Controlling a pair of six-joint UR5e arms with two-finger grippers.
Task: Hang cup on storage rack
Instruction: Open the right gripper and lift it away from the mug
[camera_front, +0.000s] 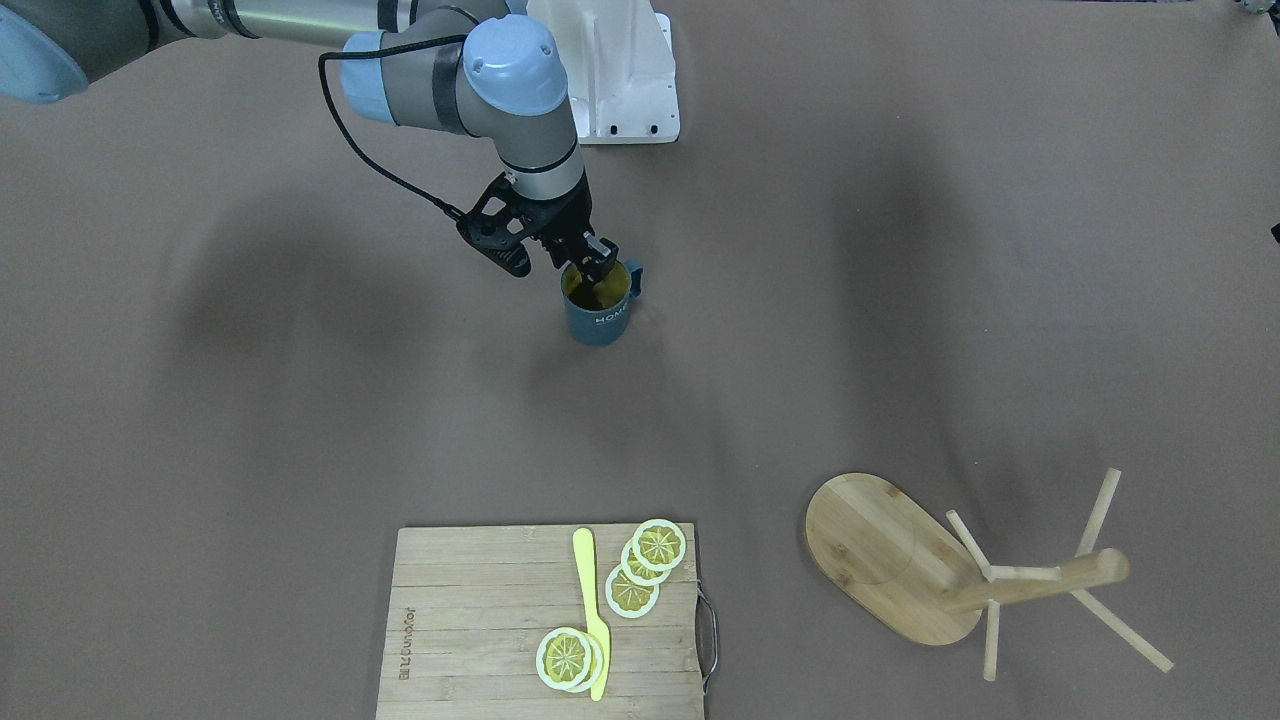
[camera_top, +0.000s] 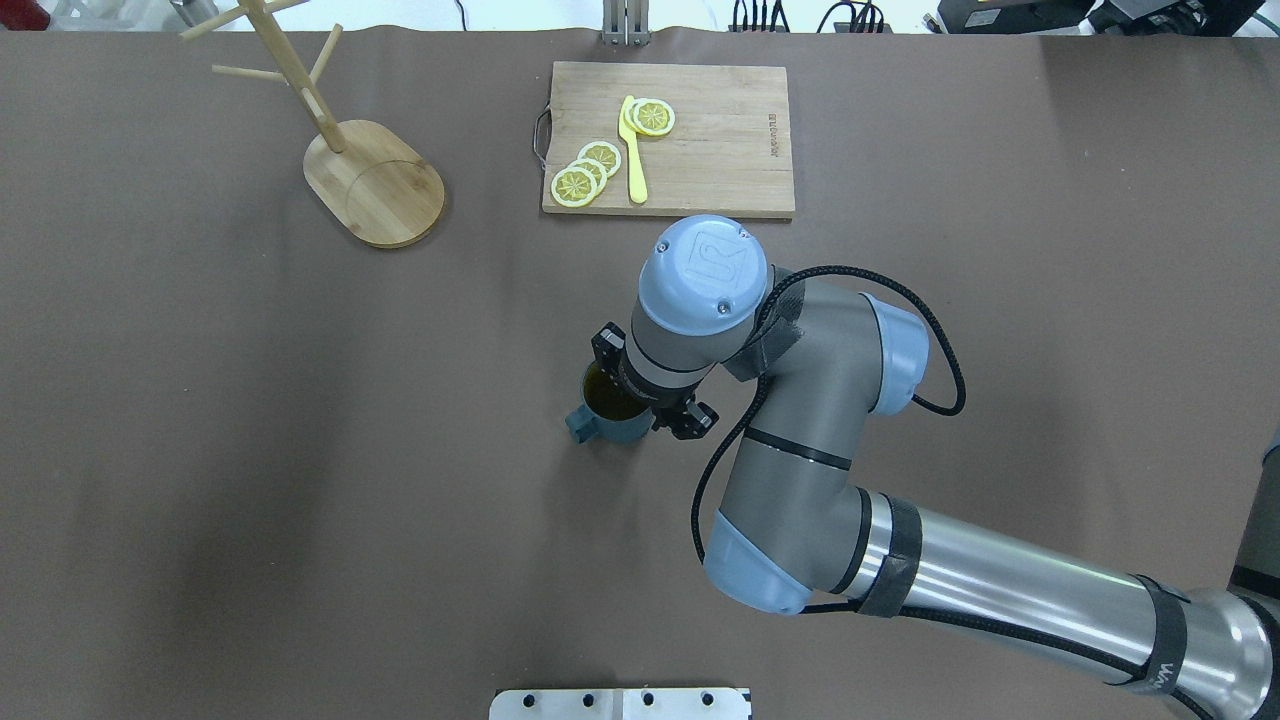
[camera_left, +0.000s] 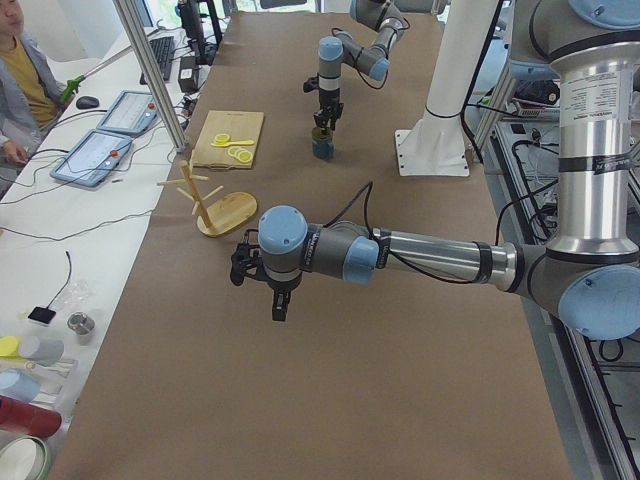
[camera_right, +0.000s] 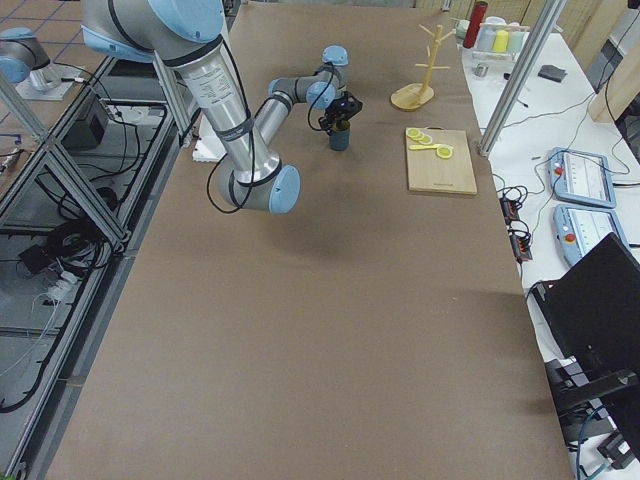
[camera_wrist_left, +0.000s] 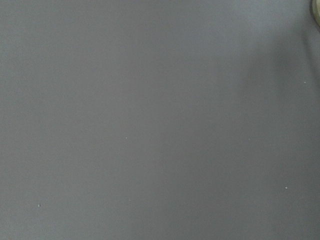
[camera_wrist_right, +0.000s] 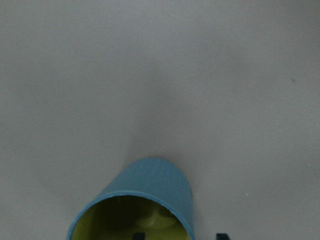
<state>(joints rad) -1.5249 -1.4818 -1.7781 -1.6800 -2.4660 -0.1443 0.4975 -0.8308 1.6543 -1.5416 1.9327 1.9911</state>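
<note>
The dark blue cup (camera_front: 598, 308) stands upright on the brown table, handle toward the robot's left, yellowish inside; it also shows in the overhead view (camera_top: 605, 412) and the right wrist view (camera_wrist_right: 150, 192). My right gripper (camera_front: 596, 268) hangs over its rim, open, with one fingertip (camera_wrist_right: 138, 235) inside the cup and the other outside the wall. The bamboo storage rack (camera_top: 377, 186) stands upright at the far left, away from the cup, its pegs bare. My left gripper (camera_left: 279, 306) shows only in the exterior left view, above bare table; I cannot tell whether it is open or shut.
A slatted cutting board (camera_top: 720, 150) with lemon slices (camera_top: 586, 173) and a yellow knife (camera_top: 632, 150) lies at the table's far side, right of the rack. A white arm mount (camera_front: 625, 75) stands behind the cup. A person (camera_left: 22, 85) sits at a side desk.
</note>
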